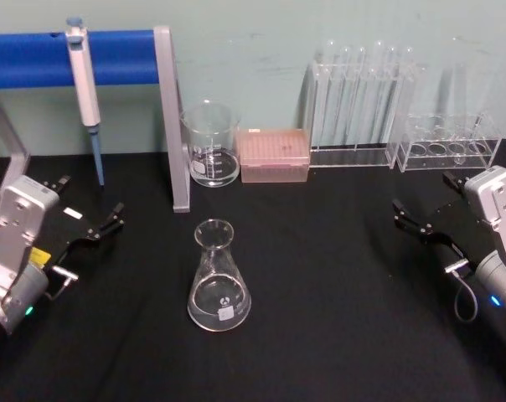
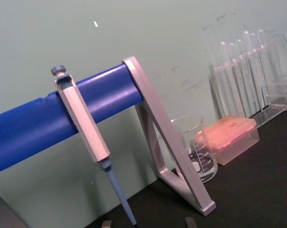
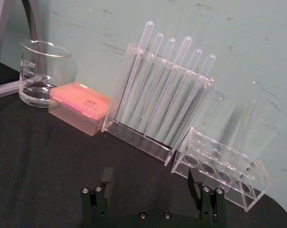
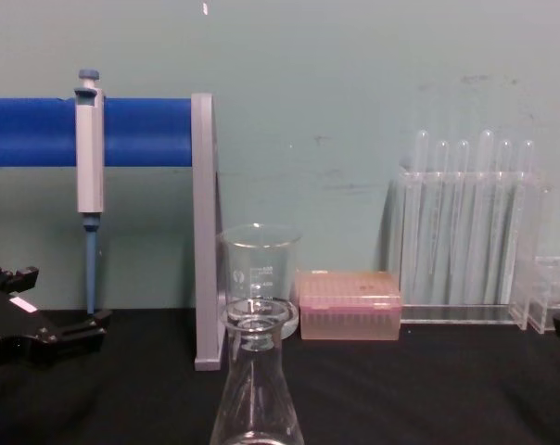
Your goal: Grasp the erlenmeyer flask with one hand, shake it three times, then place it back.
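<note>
The erlenmeyer flask, clear glass with a wide base and narrow neck, stands upright on the black table, centre front; its neck rises at the chest view's bottom edge. My left gripper rests open at the table's left side, well apart from the flask, with nothing between its fingers; it also shows at the left of the chest view. My right gripper rests open at the right side, farther from the flask. Its spread fingers point toward the racks.
Along the back wall stand a glass beaker, a pink tip box, a rack of tall test tubes and a low clear rack. A pipette hangs on a blue bar with a grey post.
</note>
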